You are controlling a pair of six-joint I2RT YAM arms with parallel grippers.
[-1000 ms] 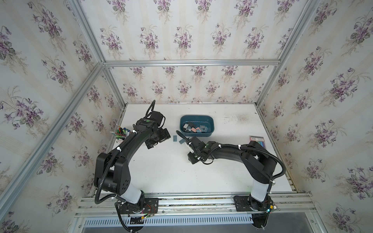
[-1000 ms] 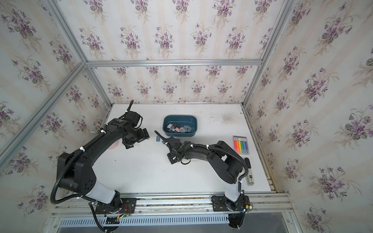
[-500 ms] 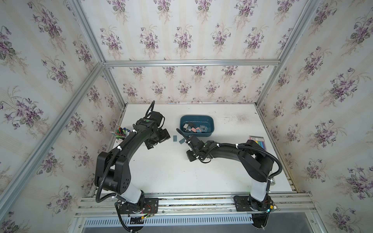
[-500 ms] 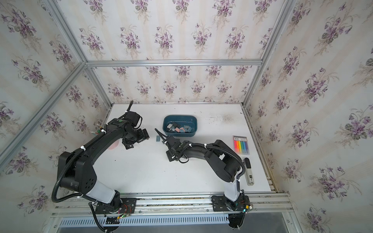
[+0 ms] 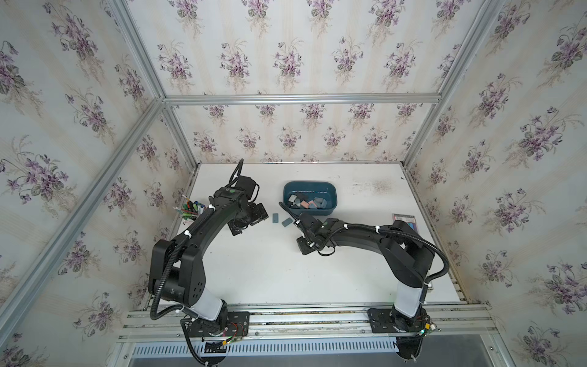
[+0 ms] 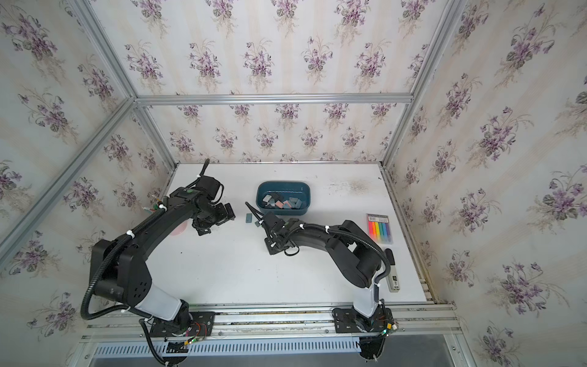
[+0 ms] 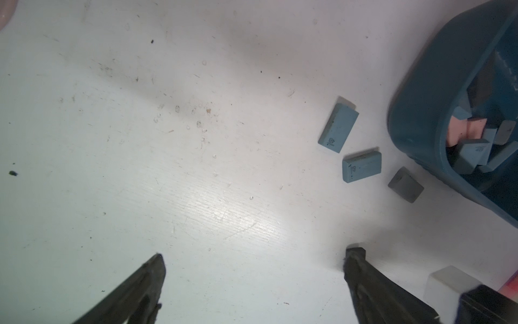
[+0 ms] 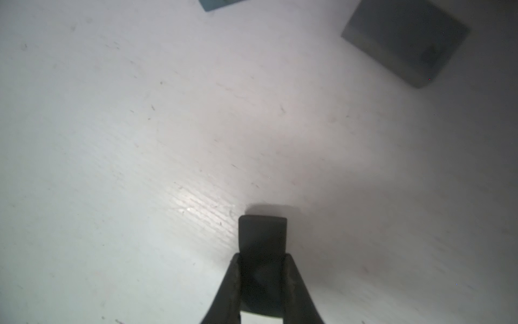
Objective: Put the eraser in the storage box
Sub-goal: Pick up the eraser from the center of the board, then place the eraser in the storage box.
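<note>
My right gripper (image 8: 263,256) has just pinched shut on a dark eraser (image 8: 263,235), whose end pokes out past my fingertips, low at the white table (image 8: 112,168); whether it has left the surface I cannot tell; so the pick looks made, and I judge only the short carry to the storage box (image 5: 309,186) remains; my left gripper (image 7: 256,254) hangs wide open, empty; a blue eraser (image 7: 361,167) lies outside the box.

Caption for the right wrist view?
Right gripper shut on a dark eraser; a grey eraser lies on the white table.
</note>
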